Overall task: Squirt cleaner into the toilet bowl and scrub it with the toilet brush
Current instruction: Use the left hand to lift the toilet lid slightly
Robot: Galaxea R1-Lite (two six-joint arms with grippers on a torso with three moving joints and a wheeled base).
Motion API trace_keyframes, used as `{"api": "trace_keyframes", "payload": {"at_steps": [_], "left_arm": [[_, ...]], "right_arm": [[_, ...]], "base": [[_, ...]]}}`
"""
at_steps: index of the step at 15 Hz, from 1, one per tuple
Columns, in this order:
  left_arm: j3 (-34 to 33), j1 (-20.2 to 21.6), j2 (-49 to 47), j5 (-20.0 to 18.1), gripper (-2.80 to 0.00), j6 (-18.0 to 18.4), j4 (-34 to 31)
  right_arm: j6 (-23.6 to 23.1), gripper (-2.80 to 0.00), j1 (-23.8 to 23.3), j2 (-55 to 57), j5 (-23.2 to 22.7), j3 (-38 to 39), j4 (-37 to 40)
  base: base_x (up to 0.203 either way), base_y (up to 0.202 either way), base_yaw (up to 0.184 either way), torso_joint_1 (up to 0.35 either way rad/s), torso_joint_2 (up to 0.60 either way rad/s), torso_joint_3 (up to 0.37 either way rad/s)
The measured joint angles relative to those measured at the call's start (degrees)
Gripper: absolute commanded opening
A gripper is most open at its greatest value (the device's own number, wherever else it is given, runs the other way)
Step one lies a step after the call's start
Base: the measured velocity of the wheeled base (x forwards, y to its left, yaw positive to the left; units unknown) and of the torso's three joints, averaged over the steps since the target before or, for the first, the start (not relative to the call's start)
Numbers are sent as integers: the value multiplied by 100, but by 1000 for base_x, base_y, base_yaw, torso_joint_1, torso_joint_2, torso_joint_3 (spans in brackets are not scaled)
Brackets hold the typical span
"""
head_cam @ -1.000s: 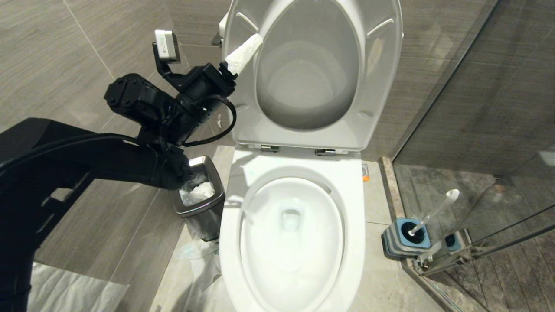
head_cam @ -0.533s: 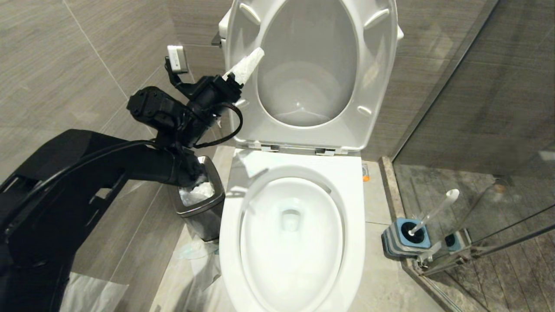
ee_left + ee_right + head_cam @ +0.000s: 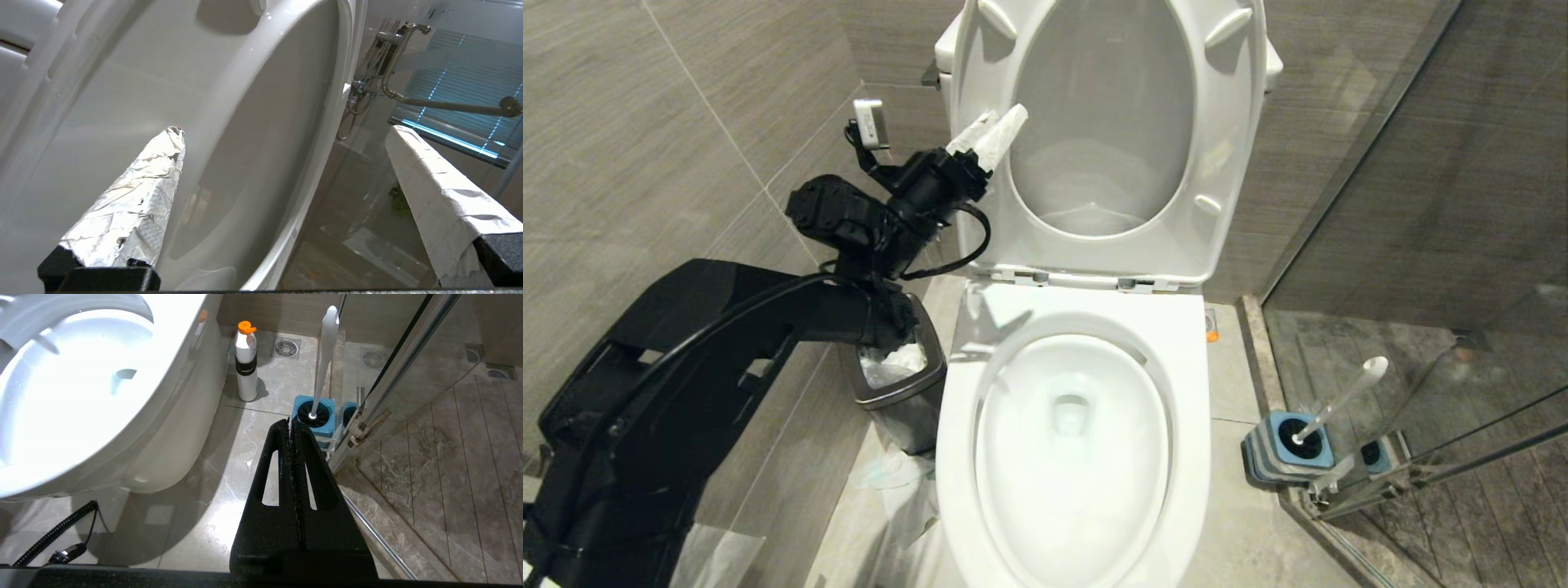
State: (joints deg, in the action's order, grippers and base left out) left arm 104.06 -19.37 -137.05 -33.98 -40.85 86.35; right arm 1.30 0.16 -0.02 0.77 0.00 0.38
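Observation:
The white toilet bowl [image 3: 1194,457] stands in the middle with its seat [image 3: 1233,163] and lid raised against the tank. My left gripper [image 3: 998,131] is at the raised seat's left edge. It is open, and its fingers [image 3: 135,204] are wrapped in white. In the left wrist view the seat's rim [image 3: 261,134] runs between them. The toilet brush [image 3: 1343,396] leans in its blue-topped holder [image 3: 1290,447] on the floor to the right. My right gripper [image 3: 290,424] hangs shut and empty, just short of that holder [image 3: 314,416]. A white cleaner bottle [image 3: 246,371] with an orange cap stands beside the bowl.
A steel waste bin [image 3: 900,392] with paper in it stands left of the bowl, under my left arm. A glass shower door with a metal frame [image 3: 1388,482] runs just right of the brush holder. Tiled wall closes in on the left.
The seat and lid have swung further upright toward the tank. My left gripper has gone with the seat's edge, farther from me and slightly right, with the arm stretching out.

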Motion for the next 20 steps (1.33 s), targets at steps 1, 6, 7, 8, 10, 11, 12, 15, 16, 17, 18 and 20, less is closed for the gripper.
{"api": "trace_keyframes", "payload": {"at_steps": [1, 6, 7, 8, 10, 11, 12, 15, 16, 17, 18, 20], "left_arm": [[88, 1, -70, 0, 0, 43, -16], [191, 80, -242, -11, 0, 198, -103], [192, 95, -251, -17, 0, 227, -146], [200, 107, -259, -25, 0, 230, -152], [200, 132, -275, -30, 0, 232, -167], [197, 143, -283, -30, 0, 232, -171], [196, 152, -299, -33, 0, 232, -176], [189, 201, -352, -30, 0, 233, -185], [186, 210, -363, -30, 0, 233, -187], [186, 212, -367, -33, 0, 232, -189], [186, 212, -369, -30, 0, 232, -193], [191, 210, -369, -33, 0, 253, -234]], "right_arm": [[1, -280, 0, 0, 2, 0, 0], [2, -280, 0, 0, 0, 0, -2], [2, -280, 0, 0, 2, 0, -5], [2, -280, 0, 0, 2, 0, -2], [2, -280, 0, 0, 2, 0, -7], [2, -280, 0, 0, 0, 0, -5], [2, -280, 0, 0, 0, 0, -5], [2, -280, 0, 0, 4, 0, -5], [2, -280, 0, 0, 5, 0, -3], [0, -280, 0, 0, 2, 0, -5], [0, -280, 0, 0, 0, 0, -5], [2, -280, 0, 0, 2, 0, -3]], "base": [[0, 0, 0, 0, 0, 0], [0, 0, 0, 0, 0, 0], [0, 0, 0, 0, 0, 0], [0, 0, 0, 0, 0, 0], [0, 0, 0, 0, 0, 0], [0, 0, 0, 0, 0, 0], [0, 0, 0, 0, 0, 0], [0, 0, 0, 0, 0, 0], [0, 0, 0, 0, 0, 0], [0, 0, 0, 0, 0, 0], [0, 0, 0, 0, 0, 0], [0, 0, 0, 0, 0, 0]]}}
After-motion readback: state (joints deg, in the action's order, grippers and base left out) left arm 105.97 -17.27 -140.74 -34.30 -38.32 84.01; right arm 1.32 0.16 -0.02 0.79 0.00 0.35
